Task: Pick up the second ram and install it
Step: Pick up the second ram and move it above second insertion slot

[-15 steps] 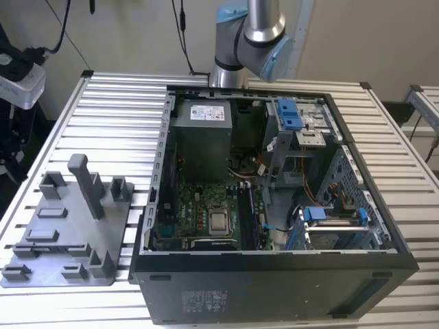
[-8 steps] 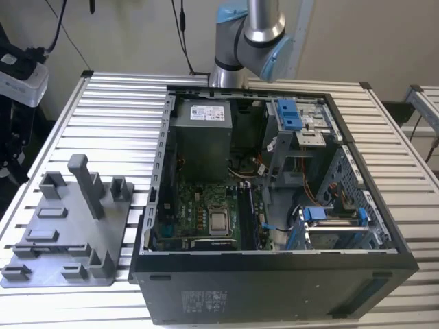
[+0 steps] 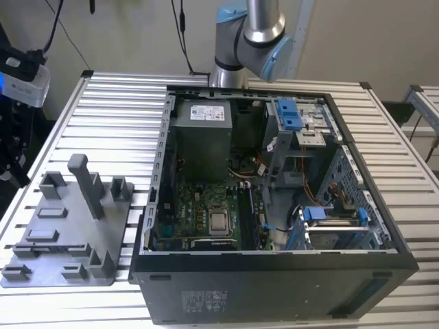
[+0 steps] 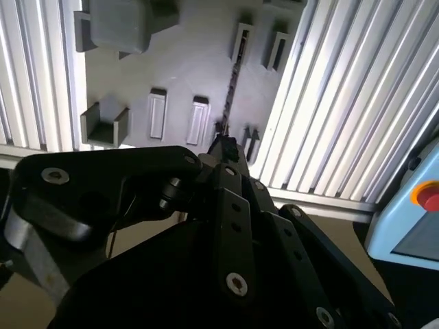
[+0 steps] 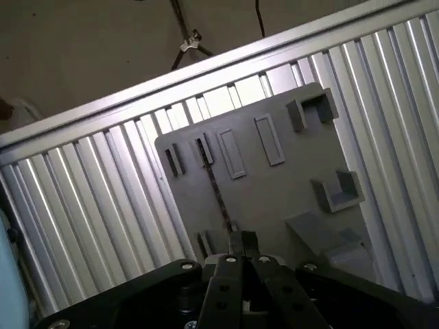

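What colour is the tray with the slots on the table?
Plain grey. The tray shows best in the exterior view.

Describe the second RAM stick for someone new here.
On the slatted aluminium table lies a flat grey plastic holder tray. The second ram is the thin dark strip standing on edge in it; its neighbouring slots are pale grey.

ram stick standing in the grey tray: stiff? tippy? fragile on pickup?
The second ram looks like a thin board standing on edge, so it is probably stiff lengthwise, light, and liable to crack if twisted. It sits in slots of the holder tray, so it likely won't tip until lifted out.
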Robot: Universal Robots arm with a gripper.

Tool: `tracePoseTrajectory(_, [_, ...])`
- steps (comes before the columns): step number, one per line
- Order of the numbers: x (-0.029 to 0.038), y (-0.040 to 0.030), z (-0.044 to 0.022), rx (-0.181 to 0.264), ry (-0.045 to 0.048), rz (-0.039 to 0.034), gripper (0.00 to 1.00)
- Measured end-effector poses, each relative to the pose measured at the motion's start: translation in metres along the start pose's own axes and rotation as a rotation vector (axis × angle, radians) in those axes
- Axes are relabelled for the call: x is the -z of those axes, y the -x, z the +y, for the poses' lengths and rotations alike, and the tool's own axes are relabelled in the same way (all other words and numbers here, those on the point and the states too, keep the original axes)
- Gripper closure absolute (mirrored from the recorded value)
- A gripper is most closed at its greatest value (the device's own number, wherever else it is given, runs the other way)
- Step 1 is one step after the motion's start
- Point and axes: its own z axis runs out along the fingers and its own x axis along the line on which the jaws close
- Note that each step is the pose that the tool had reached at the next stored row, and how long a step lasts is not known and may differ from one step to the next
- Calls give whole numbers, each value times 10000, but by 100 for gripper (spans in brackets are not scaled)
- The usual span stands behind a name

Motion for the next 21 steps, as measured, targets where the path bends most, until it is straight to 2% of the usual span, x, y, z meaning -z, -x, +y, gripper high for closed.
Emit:
tracePoseTrajectory(3, [-33,-2,4,386,12,-29,89])
tracePoseTrajectory(8, [-45,-6,14,1035,40,-75,89])
tracePoseTrajectory(15, [-45,-6,15,1040,40,-75,88])
tracePoseTrajectory(16, [-45,-6,15,1040,40,-76,82])
tracePoseTrajectory(17, [-45,-6,16,1040,39,-76,82])
tracePoseTrajectory(20, [-45,-6,16,1040,40,-76,64])
tracePoseTrajectory(21, [-45,-6,16,1040,39,-76,64])
